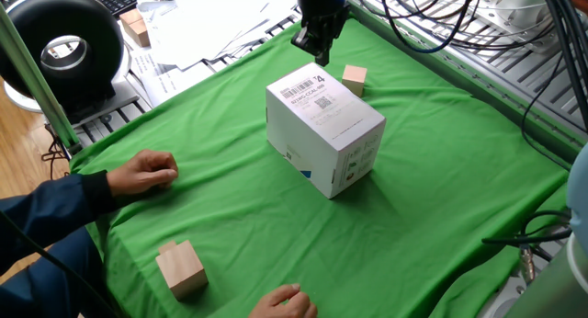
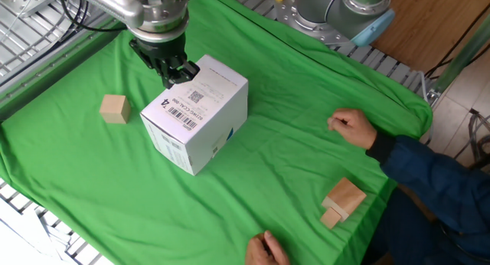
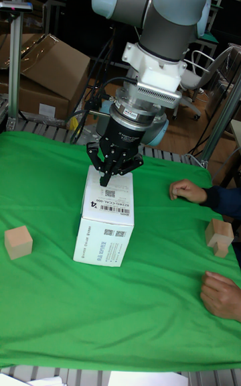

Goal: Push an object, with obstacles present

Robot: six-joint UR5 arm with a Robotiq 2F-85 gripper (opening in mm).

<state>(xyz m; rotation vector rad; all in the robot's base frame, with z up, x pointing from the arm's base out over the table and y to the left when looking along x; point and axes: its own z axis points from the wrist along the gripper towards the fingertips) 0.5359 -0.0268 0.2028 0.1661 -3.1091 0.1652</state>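
Box (image 2: 195,123) mid-cloth (image 2: 291,165); cube (image 2: 114,109) beside it, apart; gripper (image 2: 173,78) above box edge; block (image 2: 341,201) near person's hands.

A silver-grey UR5 arm (image 3: 157,7) with pale-blue joint caps, black cables, and 3 black fingers (image 3: 106,173).

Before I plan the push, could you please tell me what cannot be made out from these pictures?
- Gap between gripper and white box: contact unclear, as they overlap in the tall fixed view.
- Box's far side: hidden by the box itself.
- Small wooden cube: its underside is hidden.
- Box label's fine print: too small to read.
- Person's hand: cut off by the bottom edge in one fixed view.
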